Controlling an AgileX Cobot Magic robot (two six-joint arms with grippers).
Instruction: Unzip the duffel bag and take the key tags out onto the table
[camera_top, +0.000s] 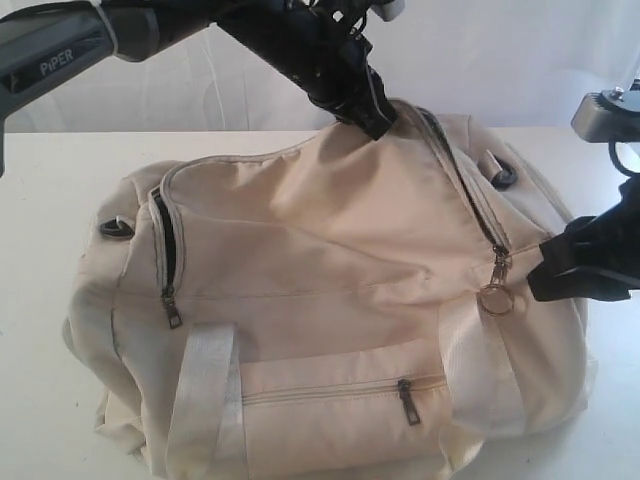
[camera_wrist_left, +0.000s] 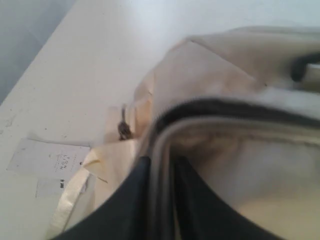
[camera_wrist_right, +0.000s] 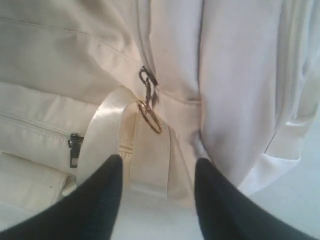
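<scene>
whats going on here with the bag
Two robot arms are working on a cream duffel bag lying on a white table. The left gripper is at the top of the bag and appears to pinch a fold of fabric by the main zipper, tenting it upward. The right gripper is open and empty, just short of the zipper pull with a ring on the bag's right end. No key tags are in view.

"PiPER" on left arm (camera_top: 52, 48)
</scene>
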